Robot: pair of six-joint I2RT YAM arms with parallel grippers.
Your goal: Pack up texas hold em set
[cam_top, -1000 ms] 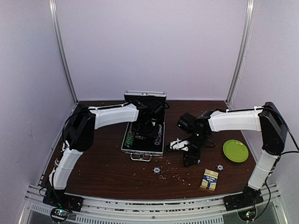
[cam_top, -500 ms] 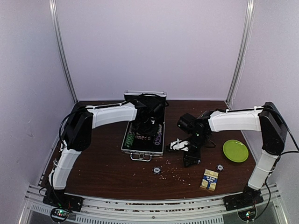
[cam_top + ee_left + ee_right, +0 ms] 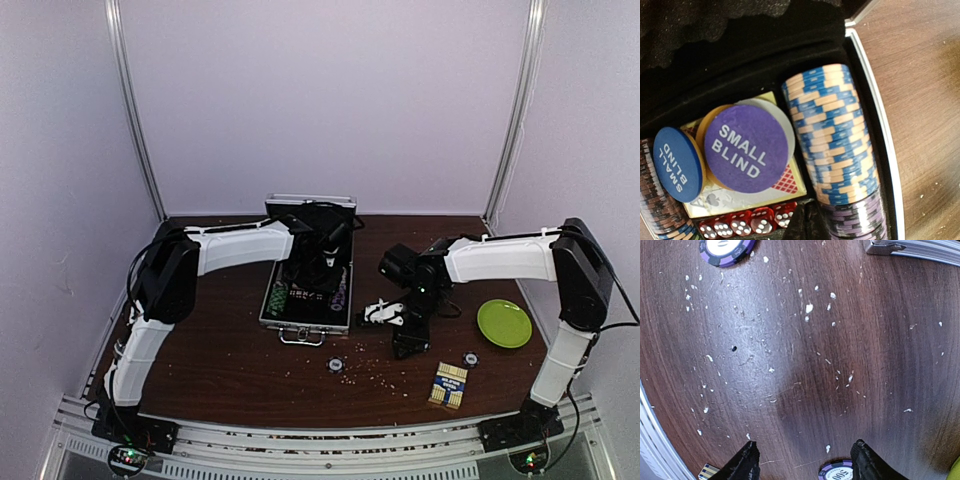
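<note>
Dark wood surface (image 3: 220,360), crumb-speckled, is boxed in by pale lilac walls (image 3: 330,100). Open silver case (image 3: 300,322) is seen centre-left in the top view. Left tool (image 3: 316,278) is positioned inside it, pinched closed, over striped chips (image 3: 832,135) and red dice (image 3: 747,225). Right tool (image 3: 802,462) is held half-wide and empty, right of the case. Card box (image 3: 449,385) is seen lower right.

1. Top view: soft, even light; the walls (image 3: 320,100) are pale, the surface (image 3: 220,360) dark. The picture is slightly grainy.
2. Left wrist view: the lining (image 3: 715,45) is nearly black, without detail; the chips (image 3: 832,130) are sharp; the surface at right is blurred.
3. Right wrist view: pale sheen at upper left, a dark shadow low in the middle; the edges bend.
</note>
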